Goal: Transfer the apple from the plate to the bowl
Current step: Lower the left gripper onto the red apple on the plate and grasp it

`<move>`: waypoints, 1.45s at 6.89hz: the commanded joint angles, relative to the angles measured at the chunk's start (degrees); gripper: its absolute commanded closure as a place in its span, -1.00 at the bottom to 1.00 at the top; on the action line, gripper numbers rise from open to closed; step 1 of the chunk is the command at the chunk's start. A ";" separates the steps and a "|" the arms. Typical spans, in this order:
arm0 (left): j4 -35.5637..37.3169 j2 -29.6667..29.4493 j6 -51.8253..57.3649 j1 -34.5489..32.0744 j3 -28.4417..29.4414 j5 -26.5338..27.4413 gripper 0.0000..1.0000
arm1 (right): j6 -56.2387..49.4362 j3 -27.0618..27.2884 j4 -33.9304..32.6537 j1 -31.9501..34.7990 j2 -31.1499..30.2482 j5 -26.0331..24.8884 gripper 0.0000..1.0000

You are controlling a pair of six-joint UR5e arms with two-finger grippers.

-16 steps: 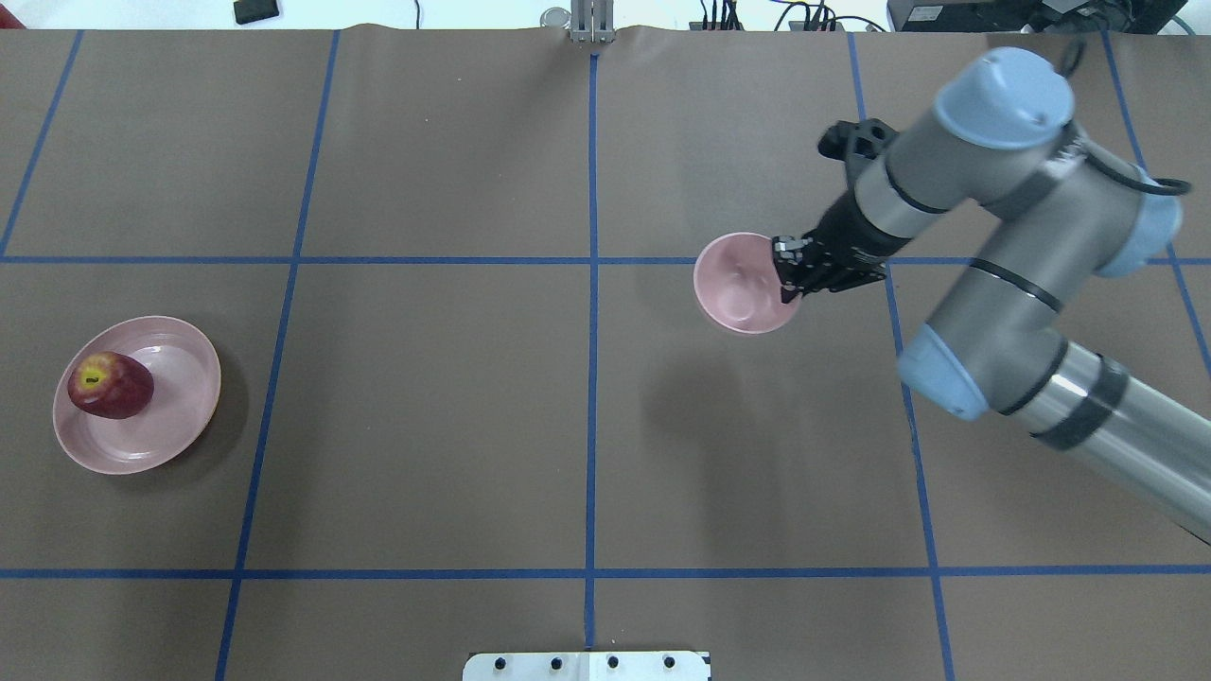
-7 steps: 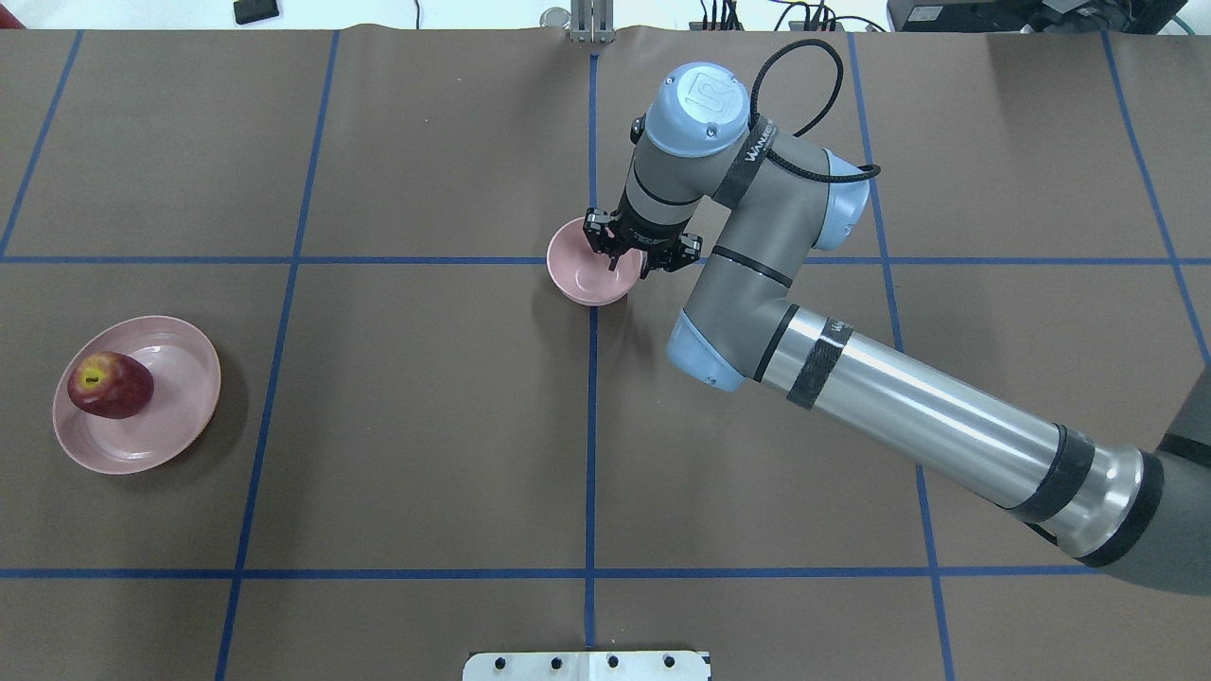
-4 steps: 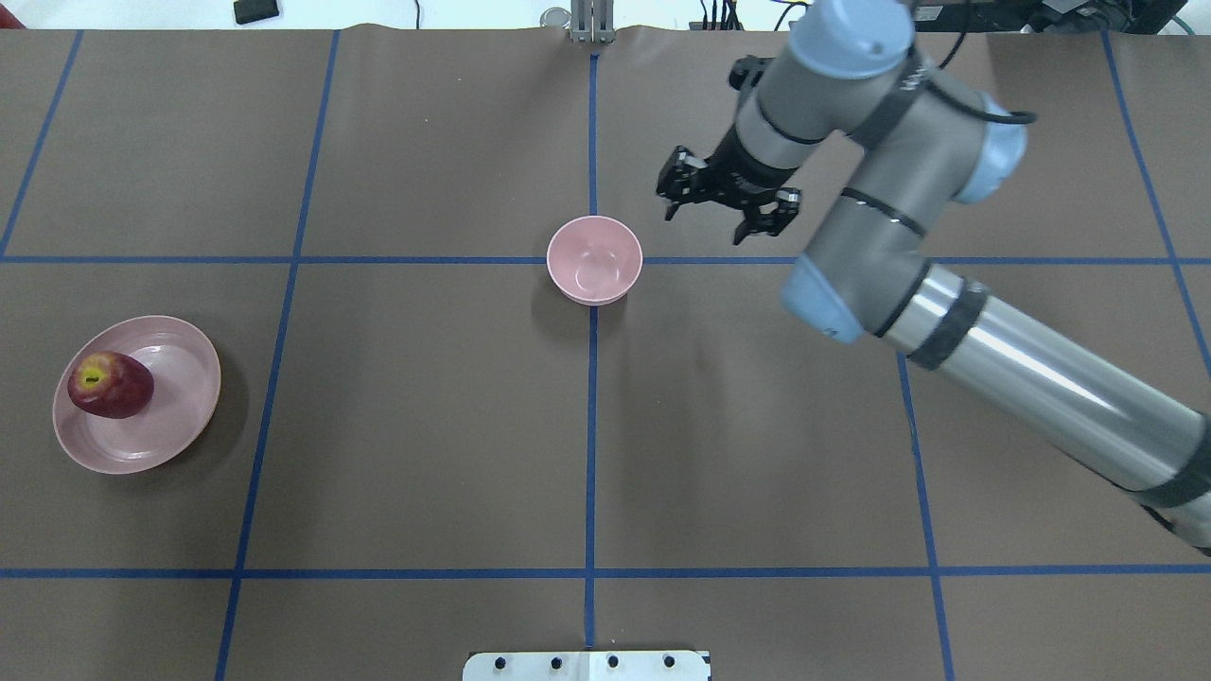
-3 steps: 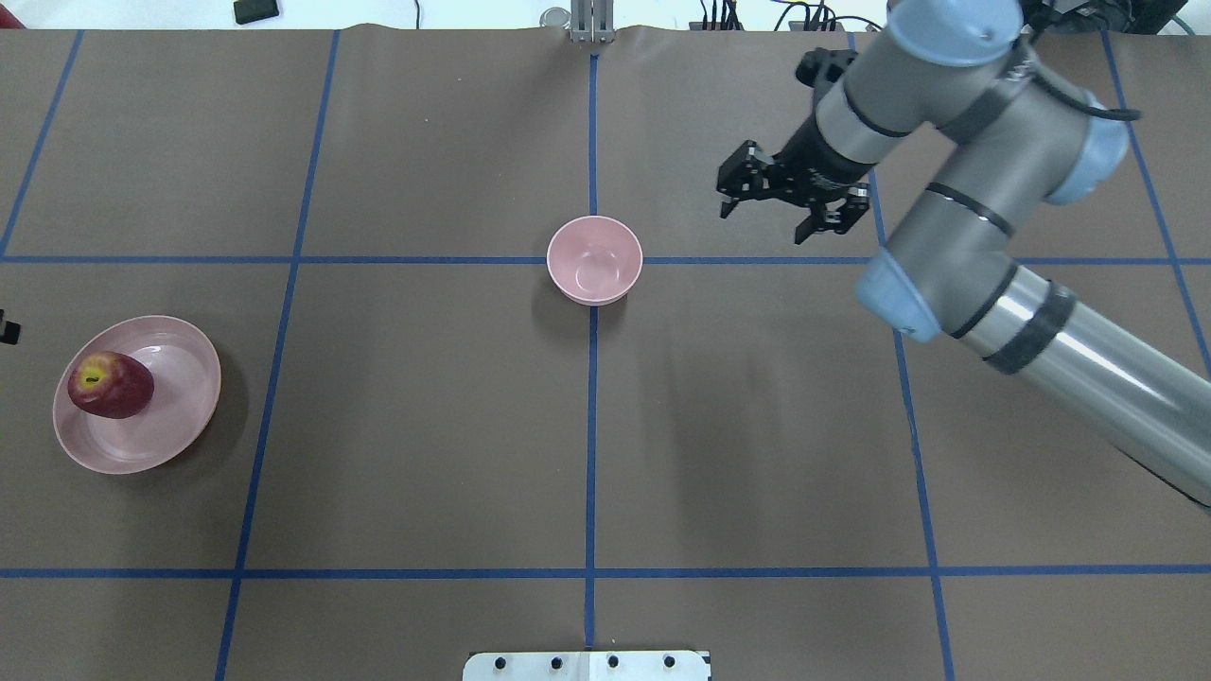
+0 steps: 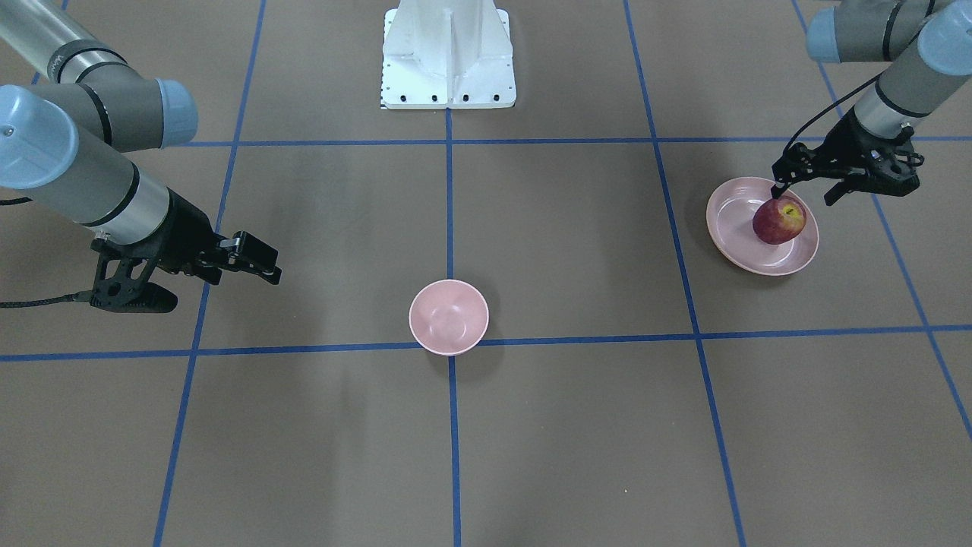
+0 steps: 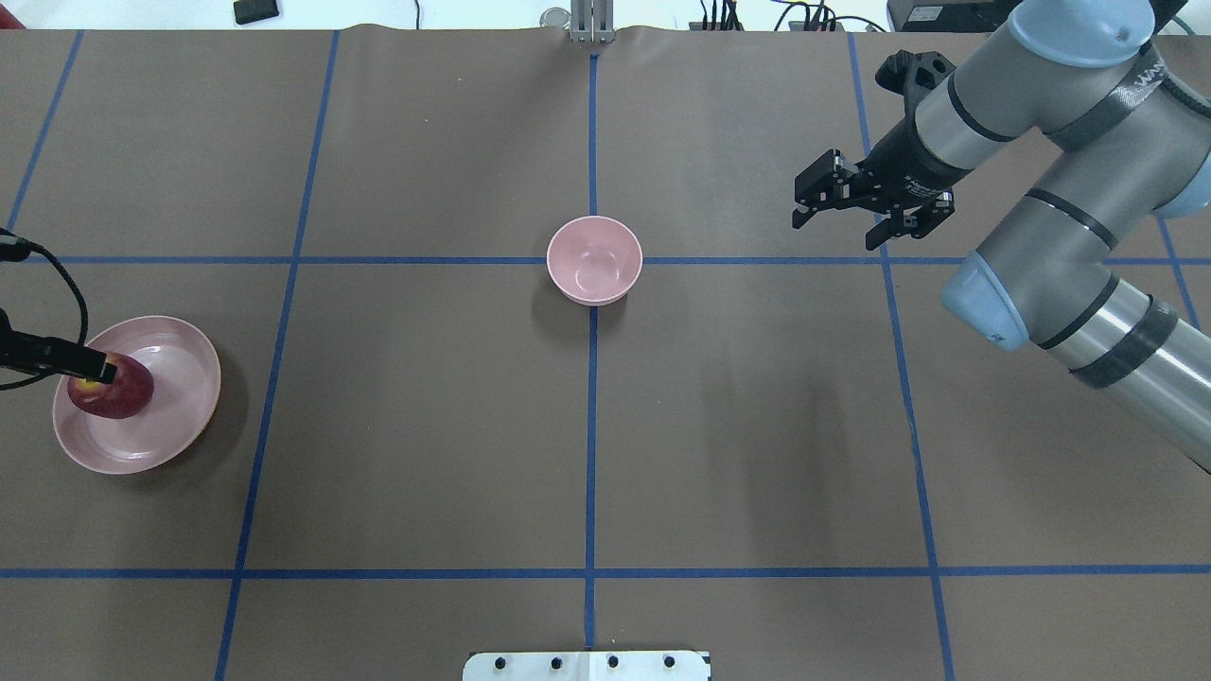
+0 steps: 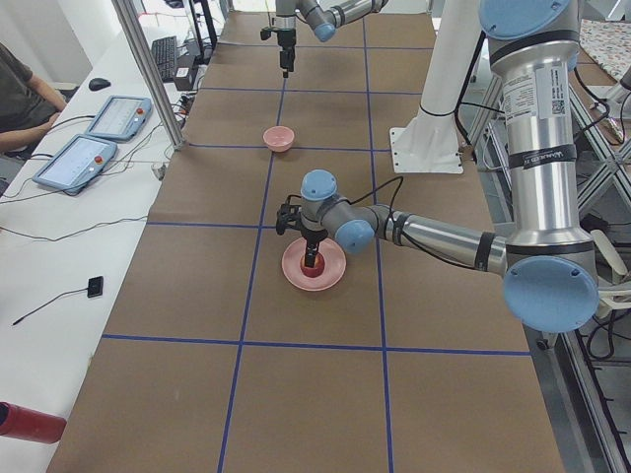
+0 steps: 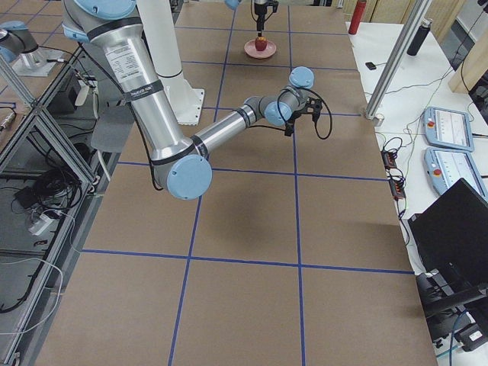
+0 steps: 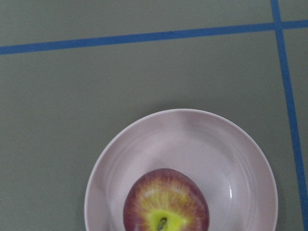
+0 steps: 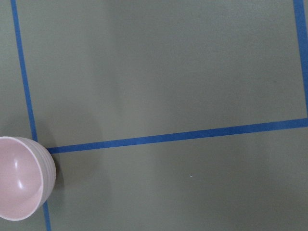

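Left claw (image 5: 802, 197), mostly cut off overhead, spread above apple (image 5: 779, 221); right claw (image 6: 834, 235) spread, empty, three o'clock of bowl (image 6: 594, 259); brown blue-taped tabletop (image 6: 426, 435).

Counted one apple (image 5: 779, 220), one plate (image 5: 733, 216) and one bowl (image 5: 448, 317) on one table (image 5: 577, 228). Counted two grippers too: left gripper (image 5: 802, 197), right gripper (image 6: 834, 234). Tallied two tablets (image 7: 118, 116) alongside.
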 commanded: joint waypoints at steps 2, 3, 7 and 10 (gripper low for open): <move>-0.06 -0.88 -0.19 1.53 1.76 0.26 -0.96 | -0.24 0.61 -0.02 0.68 -1.32 -0.01 -1.00; -0.14 -1.15 -0.10 1.62 3.16 0.26 -0.96 | -0.24 0.87 0.06 1.03 -1.67 -0.10 -1.00; -0.23 -6.50 -0.19 1.62 10.36 0.26 -0.96 | -0.24 0.78 0.06 0.68 -1.76 -0.28 -1.00; -0.15 -6.33 -0.63 1.70 10.20 0.17 -0.96 | -0.24 0.78 0.07 0.59 -1.76 -0.37 -1.00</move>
